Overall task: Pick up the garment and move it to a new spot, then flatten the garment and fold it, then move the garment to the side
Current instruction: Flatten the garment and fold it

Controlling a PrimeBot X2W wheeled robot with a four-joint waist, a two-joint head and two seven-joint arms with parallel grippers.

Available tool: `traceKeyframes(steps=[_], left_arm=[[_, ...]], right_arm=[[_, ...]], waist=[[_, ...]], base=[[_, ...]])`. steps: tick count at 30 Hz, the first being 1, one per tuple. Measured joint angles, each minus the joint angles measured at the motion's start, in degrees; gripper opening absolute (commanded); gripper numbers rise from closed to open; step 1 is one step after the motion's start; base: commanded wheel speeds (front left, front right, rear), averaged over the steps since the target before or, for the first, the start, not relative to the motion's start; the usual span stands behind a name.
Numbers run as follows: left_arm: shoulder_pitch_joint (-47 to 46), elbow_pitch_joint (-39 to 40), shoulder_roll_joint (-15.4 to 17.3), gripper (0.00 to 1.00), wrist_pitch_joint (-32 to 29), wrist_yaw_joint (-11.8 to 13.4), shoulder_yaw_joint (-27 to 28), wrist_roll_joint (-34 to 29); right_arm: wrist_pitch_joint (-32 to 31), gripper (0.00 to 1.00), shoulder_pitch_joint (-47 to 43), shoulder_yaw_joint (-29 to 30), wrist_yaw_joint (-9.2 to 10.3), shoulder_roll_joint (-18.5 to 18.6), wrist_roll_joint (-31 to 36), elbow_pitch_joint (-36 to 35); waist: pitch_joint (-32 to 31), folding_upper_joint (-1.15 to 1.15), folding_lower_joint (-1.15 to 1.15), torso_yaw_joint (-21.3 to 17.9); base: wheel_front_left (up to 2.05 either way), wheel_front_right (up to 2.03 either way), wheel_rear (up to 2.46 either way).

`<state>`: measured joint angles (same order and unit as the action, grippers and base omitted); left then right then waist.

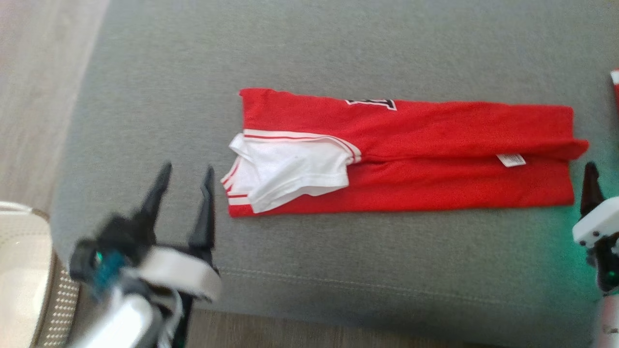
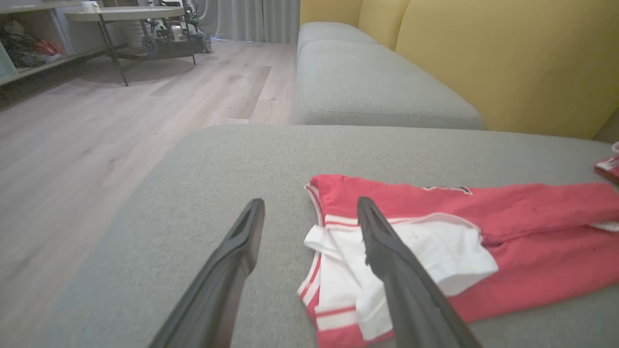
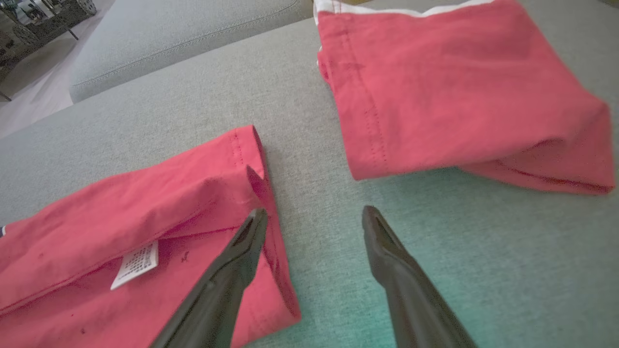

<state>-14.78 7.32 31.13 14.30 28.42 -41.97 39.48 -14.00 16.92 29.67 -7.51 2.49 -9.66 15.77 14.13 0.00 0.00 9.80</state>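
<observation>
Red garment [image 1: 435, 135] folded lengthwise on the grey cushion [image 1: 338, 48], with left claw [image 1: 187, 170] and right claw [image 3: 314, 212] both open and empty at its ends; uneven lifting could let the loose white sleeve [image 1: 295, 169] spill out and spoil the fold.

The left gripper [image 1: 187, 166] sits at about 8 o'clock in the head view. Its two dark fingers point between 12 and 1 o'clock and are spread wide with nothing between them. Its pale forearm [image 1: 121, 324], blurred, runs off toward 7 o'clock. The right gripper [image 3: 314, 210] sits at the head view's 4 o'clock edge, with one dark finger [image 1: 591, 188] pointing to 12 above a white wrist housing [image 1: 597, 227]. Its wrist view shows the fingers wide apart and empty.
</observation>
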Motion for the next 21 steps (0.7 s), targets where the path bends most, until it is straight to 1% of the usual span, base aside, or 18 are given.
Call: traceKeyframes(steps=[1,4,6,8,12,15,18,21], left_arm=[[2.0,0.0,-1.1,1.0,0.0,0.4,0.7,-3.3],[6.2,0.2,-4.6,1.0,0.0,0.4,2.2,-11.2],[8.0,0.5,-6.8,1.0,0.0,0.3,3.1,-14.8],[9.5,0.7,-8.6,1.0,0.0,-0.5,4.0,-17.4],[12.3,0.3,-11.4,1.0,0.0,-3.1,5.0,-20.5],[13.2,-0.5,-12.6,1.0,0.0,-5.1,6.2,-21.7],[13.2,-1.4,-14.0,1.0,0.0,-7.2,7.2,-23.0],[13.5,-1.8,-14.8,1.0,0.0,-8.2,8.7,-23.6]], right_arm=[[0.4,1.0,0.1,0.1,0.0,-0.1,-0.3,1.2],[0.9,1.0,0.5,0.7,0.0,-0.1,-1.1,5.0],[1.1,1.0,1.9,1.5,0.0,-0.2,-1.4,7.1],[1.7,1.0,4.1,2.5,0.0,-0.2,-1.0,8.7],[3.3,1.0,8.8,4.6,0.0,-0.2,2.1,11.5],[3.7,1.0,11.6,6.2,0.0,-0.2,5.7,14.7],[3.2,1.0,11.9,8.5,0.0,-0.2,10.9,17.3],[2.6,1.0,11.3,10.9,0.0,-0.2,13.2,18.4]], waist=[[-0.4,0.0,0.0,0.4],[-1.4,0.0,0.0,1.9],[-1.9,0.0,0.0,3.1],[-2.2,0.0,0.0,4.3],[-2.5,0.0,0.0,6.1],[-2.4,0.0,0.0,6.7],[-2.5,0.0,0.0,7.4],[-2.9,0.0,0.0,7.7]], base=[[0.0,0.0,0.0],[0.0,0.0,0.0],[0.0,0.0,0.0],[0.0,0.0,0.0],[0.0,0.0,0.0],[0.0,0.0,0.0],[0.0,0.0,0.0],[0.0,0.0,0.0]])
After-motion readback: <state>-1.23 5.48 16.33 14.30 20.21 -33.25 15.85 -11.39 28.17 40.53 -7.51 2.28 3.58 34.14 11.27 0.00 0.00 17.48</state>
